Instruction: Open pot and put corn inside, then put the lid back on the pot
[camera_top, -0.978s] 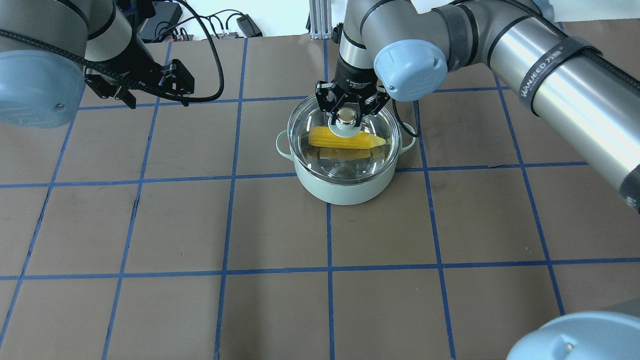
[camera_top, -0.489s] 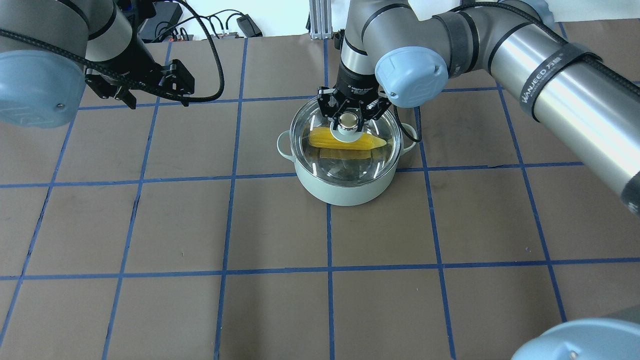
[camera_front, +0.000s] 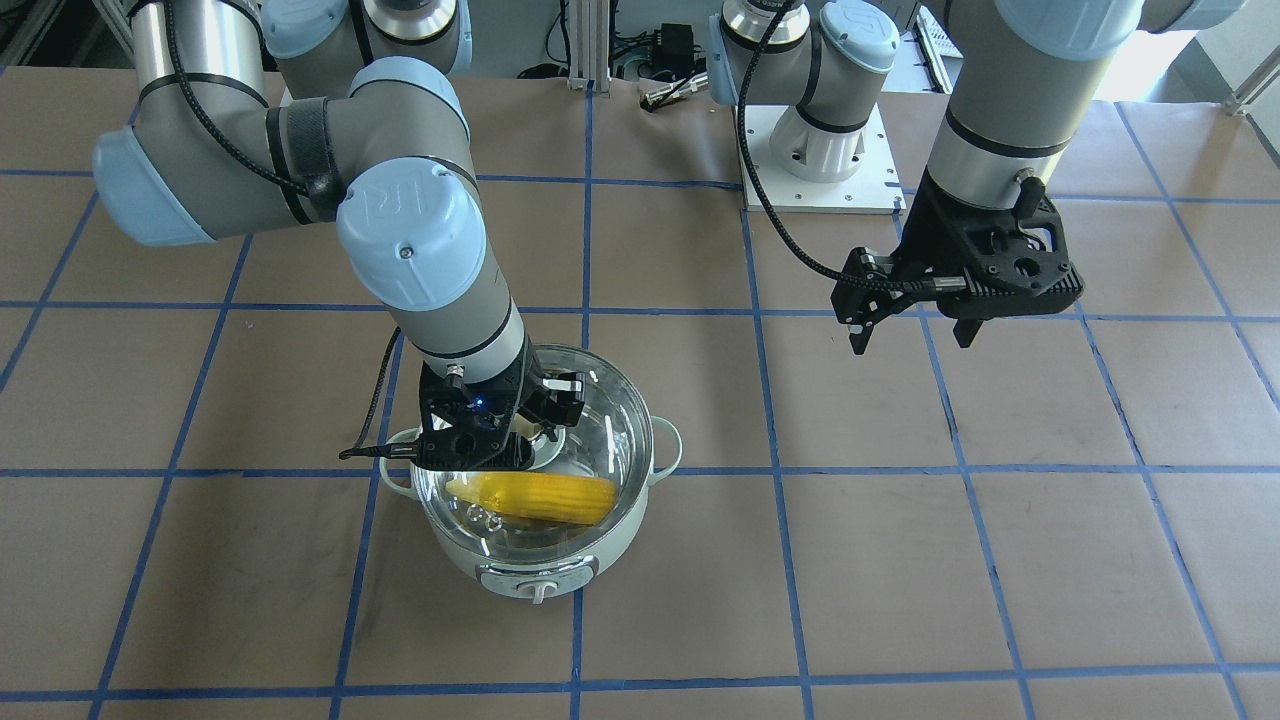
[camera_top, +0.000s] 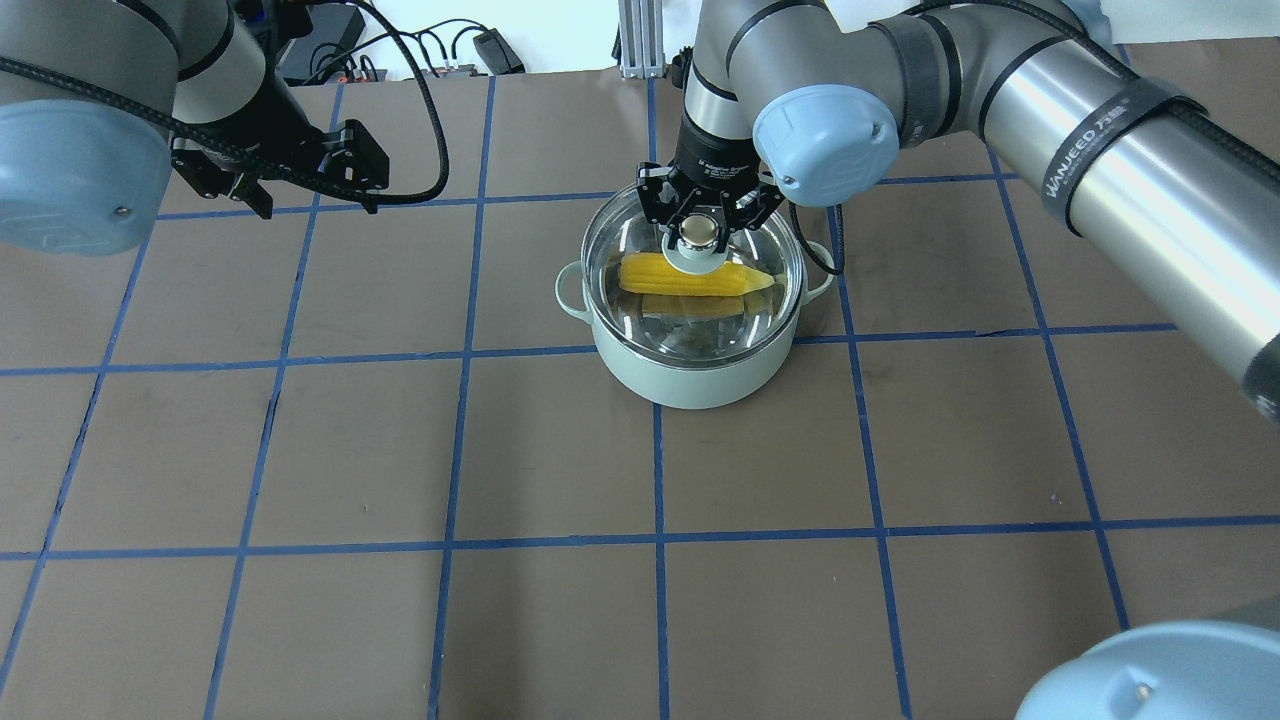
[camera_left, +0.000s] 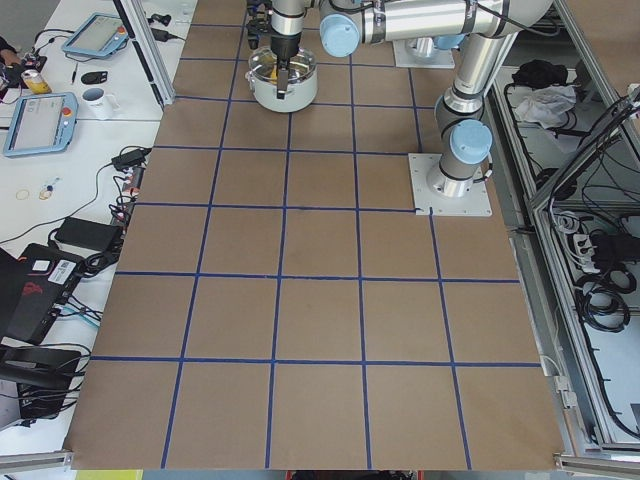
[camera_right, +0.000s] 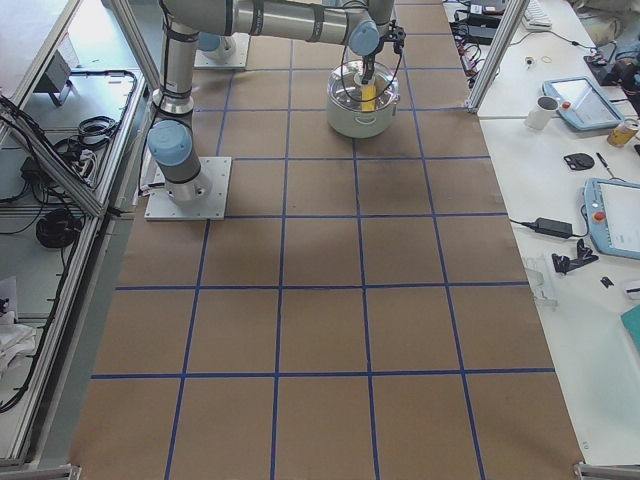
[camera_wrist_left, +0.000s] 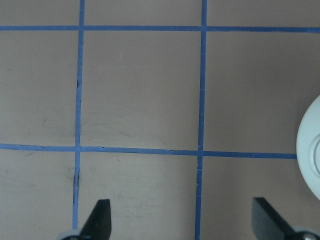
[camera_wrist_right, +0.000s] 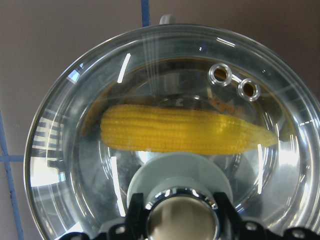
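Observation:
The pale mint-green pot stands in the middle of the table's far half, its knob toward the operators' side. The yellow corn lies inside it, also seen in the right wrist view. The clear glass lid sits level over the pot's rim and appears to rest on it. My right gripper is shut on the lid's shiny knob. My left gripper is open and empty, held above the table well to the pot's left; its fingers show in the left wrist view.
Brown paper with a blue tape grid covers the table. The pot's pale edge shows at the right of the left wrist view. Cables and adapters lie beyond the far edge. The right arm's elbow is raised away from the pot.
My right gripper has held the lid still by its knob on the pot's rim. The corn, the pot and the left arm have not moved.

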